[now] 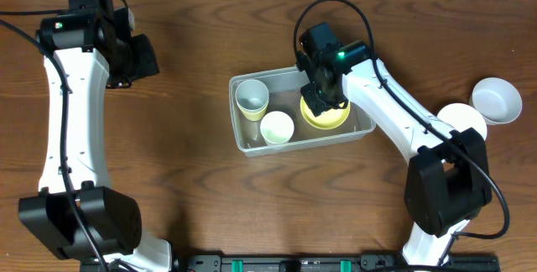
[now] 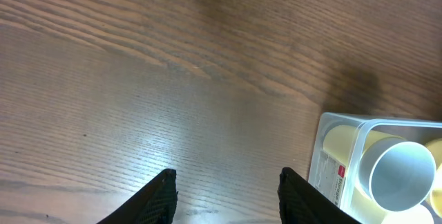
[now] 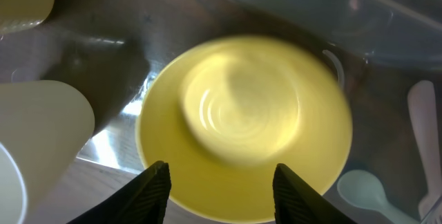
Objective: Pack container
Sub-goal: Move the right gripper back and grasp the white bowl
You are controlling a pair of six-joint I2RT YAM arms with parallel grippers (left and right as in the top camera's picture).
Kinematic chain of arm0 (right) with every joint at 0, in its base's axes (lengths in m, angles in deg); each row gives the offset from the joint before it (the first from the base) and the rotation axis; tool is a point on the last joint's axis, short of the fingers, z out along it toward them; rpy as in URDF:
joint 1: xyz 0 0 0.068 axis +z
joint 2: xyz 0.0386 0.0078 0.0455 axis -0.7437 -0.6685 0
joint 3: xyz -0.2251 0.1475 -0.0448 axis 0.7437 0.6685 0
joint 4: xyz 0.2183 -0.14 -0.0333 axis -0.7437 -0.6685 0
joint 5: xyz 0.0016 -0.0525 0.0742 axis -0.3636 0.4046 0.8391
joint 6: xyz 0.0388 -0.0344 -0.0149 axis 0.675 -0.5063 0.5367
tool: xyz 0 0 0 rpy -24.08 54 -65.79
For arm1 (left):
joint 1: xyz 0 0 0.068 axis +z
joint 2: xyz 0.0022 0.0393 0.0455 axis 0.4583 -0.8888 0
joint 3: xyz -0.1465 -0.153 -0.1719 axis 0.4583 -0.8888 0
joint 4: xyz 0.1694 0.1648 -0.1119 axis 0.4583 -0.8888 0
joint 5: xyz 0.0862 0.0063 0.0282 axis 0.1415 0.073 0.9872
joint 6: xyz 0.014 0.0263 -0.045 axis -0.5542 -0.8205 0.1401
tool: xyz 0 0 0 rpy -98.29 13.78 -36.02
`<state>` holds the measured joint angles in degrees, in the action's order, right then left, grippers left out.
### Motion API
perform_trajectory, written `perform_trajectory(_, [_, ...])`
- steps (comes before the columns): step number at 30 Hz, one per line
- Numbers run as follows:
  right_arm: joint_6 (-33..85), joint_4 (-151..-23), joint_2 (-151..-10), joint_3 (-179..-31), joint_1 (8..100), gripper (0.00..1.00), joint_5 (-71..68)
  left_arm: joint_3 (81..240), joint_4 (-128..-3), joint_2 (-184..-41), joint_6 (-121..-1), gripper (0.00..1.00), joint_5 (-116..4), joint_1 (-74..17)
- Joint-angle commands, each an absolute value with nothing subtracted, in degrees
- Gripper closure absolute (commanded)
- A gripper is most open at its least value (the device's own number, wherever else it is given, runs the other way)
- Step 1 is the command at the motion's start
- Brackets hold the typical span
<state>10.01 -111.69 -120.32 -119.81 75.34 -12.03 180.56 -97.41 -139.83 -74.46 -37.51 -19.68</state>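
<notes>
The clear rectangular container (image 1: pixel 243 142) sits mid-table. Inside it are a grey-white cup (image 1: pixel 252 97), a pale yellow cup (image 1: pixel 277 128) and a yellow bowl (image 1: pixel 329 119) at its right end. My right gripper (image 1: pixel 319 97) hovers over the yellow bowl; in the right wrist view its fingers (image 3: pixel 222 182) are open and empty, with the bowl (image 3: pixel 242 124) just below, blurred. My left gripper (image 1: pixel 138 58) is far left of the container, over bare table; its fingers (image 2: pixel 228 193) are open and empty. The container's corner (image 2: pixel 331 131) and grey-white cup (image 2: pixel 400 175) show in the left wrist view.
Two white bowls stand at the right edge: one (image 1: pixel 497 100) farther back, one (image 1: pixel 461 119) partly behind my right arm. A pale green spoon and a pink utensil lie near the yellow bowl in the right wrist view. The table is dark wood.
</notes>
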Motion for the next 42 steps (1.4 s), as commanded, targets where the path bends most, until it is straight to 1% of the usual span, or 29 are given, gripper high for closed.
perform_trajectory(1, [10.2,-111.7,-120.5,-119.5,75.5,0.48,-12.6,181.5,-97.7,-138.8,-74.4,0.51,-38.3,-19.7])
perform_trajectory(5, [10.2,-111.7,-120.5,-119.5,75.5,0.42,-12.6,181.5,-97.8,-138.8,-74.4,0.51,-38.2,-19.7])
perform_trajectory(6, [10.2,-111.7,-120.5,-119.5,75.4,0.42,-12.6,181.5,-97.8,-138.8,-74.4,0.51,-38.2,-19.7])
perform_trajectory(8, [10.6,-111.7,-120.3,-119.6,75.3,0.46,-12.6,181.5,-97.8,-138.8,-74.4,0.51,-38.2,-19.7])
perform_trajectory(9, [11.6,-111.7,-120.1,-119.8,75.2,0.47,-13.2,181.5,-97.8,-138.8,-74.4,0.51,-38.2,-19.7])
perform_trajectory(12, [16.2,-112.1,-118.6,-121.5,74.1,0.44,-17.9,181.5,-97.8,-138.8,-74.4,0.51,-38.2,-19.7])
perform_trajectory(15, [18.5,-113.5,-115.1,-125.1,71.1,0.42,-22.1,181.5,-97.8,-138.8,-74.4,0.51,-38.2,-19.7])
perform_trajectory(16, [19.1,-113.8,-113.9,-126.2,69.8,0.41,-23.1,181.5,-97.8,-138.8,-74.4,0.51,-38.2,-19.7])
perform_trajectory(19, [22.4,-113.9,-109.6,-128.5,63.4,0.28,-24.5,181.5,-97.8,-138.8,-74.4,0.51,-38.2,-19.7])
perform_trajectory(20, [23.6,-113.9,-108.6,-128.6,61.2,0.26,-24.1,181.5,-97.8,-138.8,-74.4,0.51,-38.2,-19.7])
perform_trajectory(25, [30.2,-120.4,-107.1,-128.4,47.9,0.26,-19.0,181.5,-97.8,-138.8,-74.4,0.51,-38.2,-19.7])
perform_trajectory(29, [30.8,-123.5,-108.9,-125.3,40.5,0.26,-14.9,181.5,-97.8,-138.8,-74.4,0.51,-38.2,-19.7])
perform_trajectory(34, [31.6,-121.6,-111.6,-117.6,36.2,0.25,-14.9,181.5,-98.1,-138.8,-74.4,0.51,-38.2,-19.7])
perform_trajectory(42, [31.6,-115.1,-114.8,-108.0,34.3,0.26,-15.0,181.5,-98.2,-138.8,-74.4,0.51,-38.2,-19.7])
